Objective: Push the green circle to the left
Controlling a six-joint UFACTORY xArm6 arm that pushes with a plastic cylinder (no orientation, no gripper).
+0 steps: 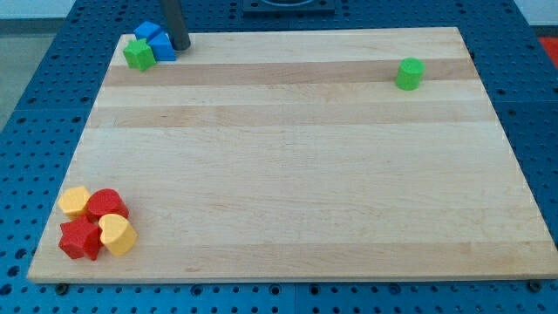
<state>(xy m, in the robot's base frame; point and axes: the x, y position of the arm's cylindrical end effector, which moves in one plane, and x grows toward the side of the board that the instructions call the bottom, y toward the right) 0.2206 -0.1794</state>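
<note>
The green circle (410, 73) stands alone near the view's top right of the wooden board (288, 166). My tip (180, 46) is at the view's top left, far to the left of the green circle. It sits right beside the blue blocks (157, 40), at their right edge. A green star (138, 54) lies just left of the blue blocks.
At the view's bottom left a cluster holds a yellow block (75, 201), a red circle (106, 205), a red star (80, 238) and a yellow heart (117, 234). The board lies on a blue pegboard table (532, 105).
</note>
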